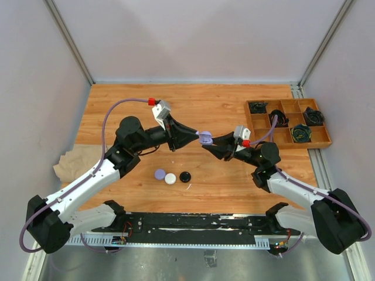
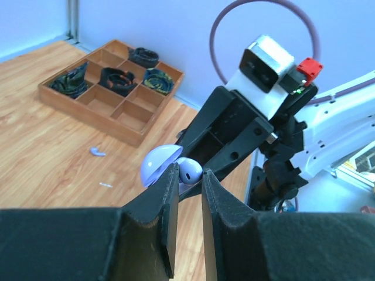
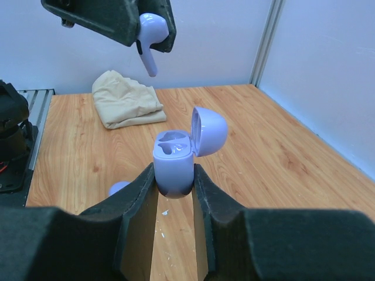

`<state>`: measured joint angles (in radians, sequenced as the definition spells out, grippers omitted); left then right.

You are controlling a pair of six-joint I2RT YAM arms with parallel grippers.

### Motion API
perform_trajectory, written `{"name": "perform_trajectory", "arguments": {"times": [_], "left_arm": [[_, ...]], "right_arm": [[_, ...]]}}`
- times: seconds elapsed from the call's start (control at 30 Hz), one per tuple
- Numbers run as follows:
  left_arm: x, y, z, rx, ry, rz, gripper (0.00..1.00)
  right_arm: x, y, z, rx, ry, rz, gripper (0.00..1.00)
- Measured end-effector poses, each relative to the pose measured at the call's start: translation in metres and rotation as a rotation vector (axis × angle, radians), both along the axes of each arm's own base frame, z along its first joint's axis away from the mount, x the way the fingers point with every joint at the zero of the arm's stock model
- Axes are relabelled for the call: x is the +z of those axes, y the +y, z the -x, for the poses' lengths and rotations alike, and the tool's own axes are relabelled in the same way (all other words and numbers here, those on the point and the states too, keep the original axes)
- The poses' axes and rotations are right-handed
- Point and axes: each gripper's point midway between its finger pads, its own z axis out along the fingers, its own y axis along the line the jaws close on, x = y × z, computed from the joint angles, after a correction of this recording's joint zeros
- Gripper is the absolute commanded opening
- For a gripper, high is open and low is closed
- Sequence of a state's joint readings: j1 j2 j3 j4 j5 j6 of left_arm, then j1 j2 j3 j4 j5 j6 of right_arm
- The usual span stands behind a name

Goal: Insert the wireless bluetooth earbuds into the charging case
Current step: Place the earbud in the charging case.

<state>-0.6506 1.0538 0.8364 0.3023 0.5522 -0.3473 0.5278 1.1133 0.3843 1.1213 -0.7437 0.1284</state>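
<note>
left gripper: fingers nearly together, pinching a small lavender plastic earbud | right gripper: fingers clamped around a rounded lavender charging case, lid hinged open | both aloft over the middle of the wooden table, earbud near the case, outside it

A wooden counter fills the floor of a pale-walled enclosure with metal posts in its far corners. At the far right of the counter sits a shallow wooden tray divided into compartments. Four coiled cables, dark with greenish tints, lie in separate compartments. A crumpled beige cloth lies at the counter's left edge.
</note>
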Motion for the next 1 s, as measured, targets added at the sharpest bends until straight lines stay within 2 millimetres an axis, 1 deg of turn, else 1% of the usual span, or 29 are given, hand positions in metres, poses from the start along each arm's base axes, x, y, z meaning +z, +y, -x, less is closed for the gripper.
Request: {"name": "perform_trajectory", "arguments": {"times": [0.13, 0.33, 0.57, 1.0], "left_arm": [[0.004, -0.006, 0.009, -0.028, -0.006, 0.040, 0.15], [0.010, -0.015, 0.020, -0.061, -0.020, 0.075, 0.15], [0.013, -0.020, 0.019, -0.064, -0.026, 0.102, 0.15], [0.006, -0.029, 0.012, -0.060, 0.001, 0.108, 0.15]], "right_arm": [[0.003, 0.003, 0.001, 0.022, -0.002, -0.022, 0.01], [0.014, 0.004, 0.002, 0.039, -0.019, -0.066, 0.01], [0.022, 0.006, 0.005, 0.062, -0.030, -0.109, 0.01], [0.027, 0.007, 0.008, 0.085, -0.032, -0.128, 0.01]]}}
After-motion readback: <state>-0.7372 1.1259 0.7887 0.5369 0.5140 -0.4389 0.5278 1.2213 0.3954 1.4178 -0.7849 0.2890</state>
